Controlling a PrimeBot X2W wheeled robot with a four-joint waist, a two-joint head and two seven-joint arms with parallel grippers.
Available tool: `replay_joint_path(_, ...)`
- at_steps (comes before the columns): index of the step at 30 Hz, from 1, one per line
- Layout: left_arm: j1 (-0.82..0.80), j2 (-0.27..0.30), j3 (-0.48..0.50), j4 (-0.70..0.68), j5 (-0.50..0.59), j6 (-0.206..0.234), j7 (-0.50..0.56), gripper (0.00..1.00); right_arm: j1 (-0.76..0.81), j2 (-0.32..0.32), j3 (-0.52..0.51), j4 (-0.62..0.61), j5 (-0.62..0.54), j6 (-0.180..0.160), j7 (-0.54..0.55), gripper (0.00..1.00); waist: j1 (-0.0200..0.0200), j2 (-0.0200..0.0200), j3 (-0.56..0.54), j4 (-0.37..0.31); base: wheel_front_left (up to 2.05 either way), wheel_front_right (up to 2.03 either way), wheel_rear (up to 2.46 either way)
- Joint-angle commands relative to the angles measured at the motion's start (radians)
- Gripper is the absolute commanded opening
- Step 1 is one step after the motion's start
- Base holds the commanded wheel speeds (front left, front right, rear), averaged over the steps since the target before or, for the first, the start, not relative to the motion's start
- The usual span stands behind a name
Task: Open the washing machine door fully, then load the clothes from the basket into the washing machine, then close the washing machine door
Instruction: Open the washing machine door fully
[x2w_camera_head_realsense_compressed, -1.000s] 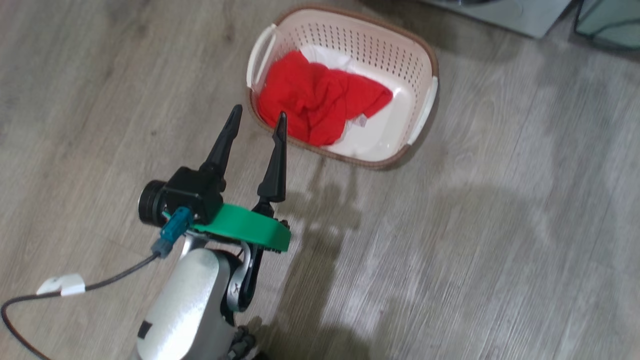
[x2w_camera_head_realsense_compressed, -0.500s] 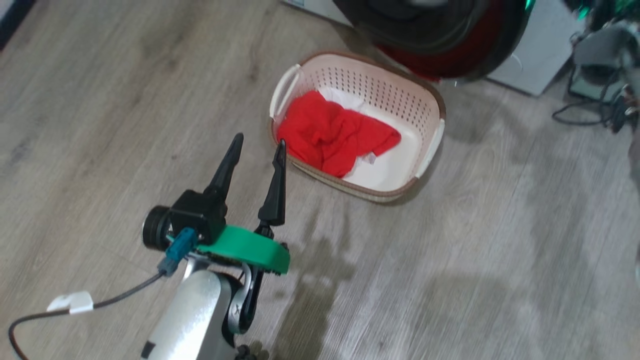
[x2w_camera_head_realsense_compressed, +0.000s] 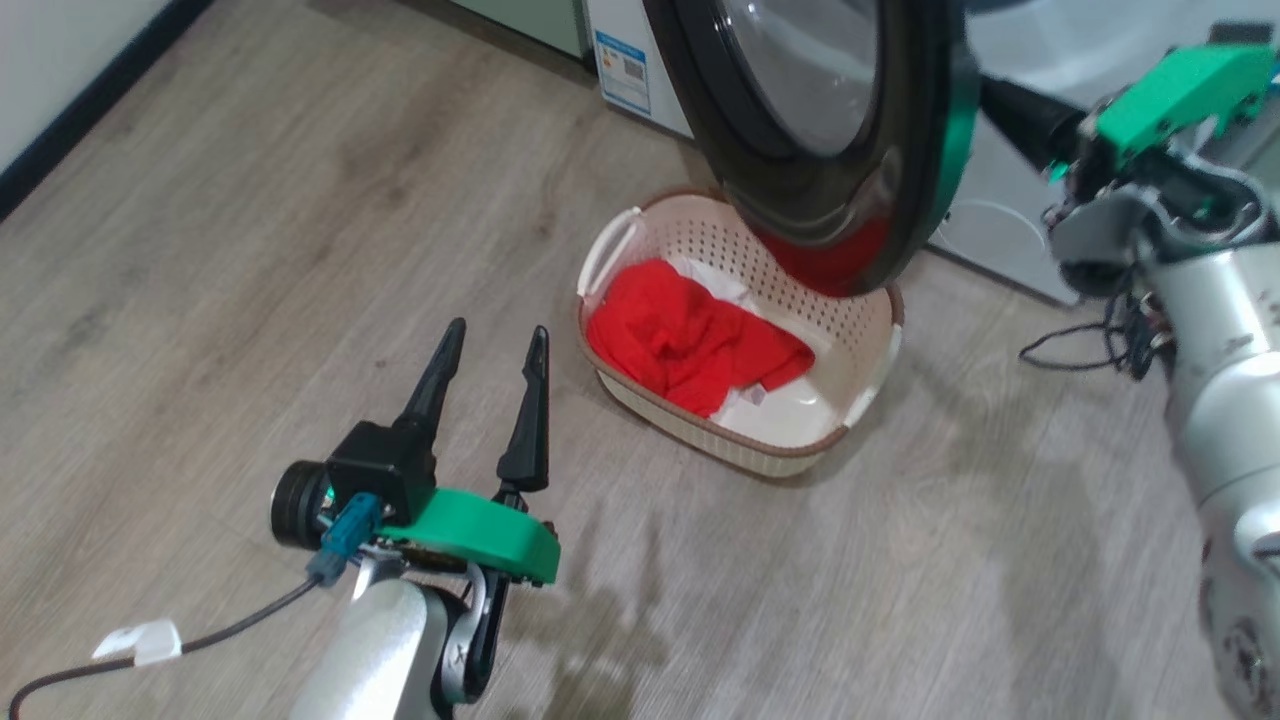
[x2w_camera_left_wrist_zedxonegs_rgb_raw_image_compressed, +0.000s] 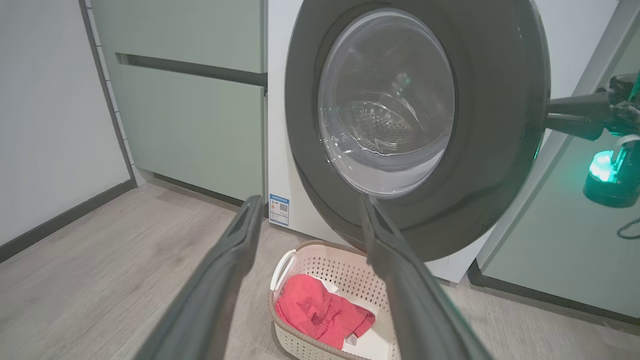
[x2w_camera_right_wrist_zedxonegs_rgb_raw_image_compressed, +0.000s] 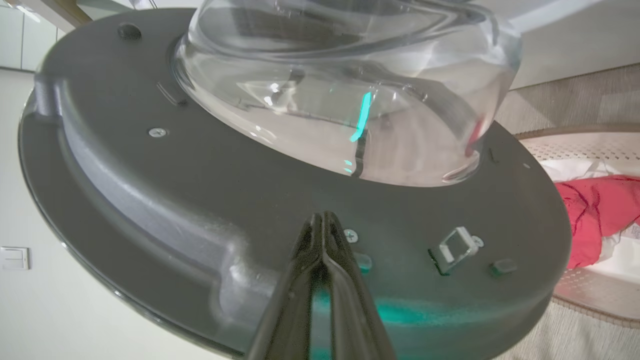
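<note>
No word or number legible anywhere.
- Blue-and-white rectangular sticker, low on front of large white front-loading washing machine: blue header band, printed lines, square QR-type code (all too small to read).
- Small white tag at edge of bright red fabric garment: print not readable.
- White paper flag on black cable: no print made out.
- Pale mark on grey wrist bracket of left arm: looks like letter X.
</note>
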Motion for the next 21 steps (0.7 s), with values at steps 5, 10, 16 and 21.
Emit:
replay_joint_path(5, -0.005, 0.013, 0.046, -0.047, 0.009, 0.002, -0.012, 1.00, 0.032, 0.053, 0.023, -0.062, 0.025, 0.001, 0.024, 0.00, 0.0001, -0.0001, -0.042, 0.038, 0.00, 0.00, 0.00)
replay_joint_path(10, 0.004, 0.013, 0.062, -0.046, 0.012, 0.002, -0.012, 1.00, 0.062, 0.086, 0.043, -0.084, 0.033, 0.001, 0.040, 0.00, 0.0001, -0.0001, -0.053, 0.057, 0.00, 0.00, 0.00)
replay_joint_path(16, 0.023, 0.013, 0.102, -0.059, 0.015, 0.011, -0.012, 1.00, 0.067, 0.120, 0.077, -0.095, 0.038, 0.001, 0.055, 0.00, 0.0001, -0.0001, -0.049, 0.064, 0.00, 0.00, 0.00)
replay_joint_path(21, 0.034, 0.013, 0.133, -0.070, 0.016, 0.015, -0.012, 1.00, 0.062, 0.140, 0.113, -0.091, 0.055, 0.001, 0.056, 0.00, 0.0001, -0.0001, -0.047, 0.067, 0.00, 0.00, 0.00)
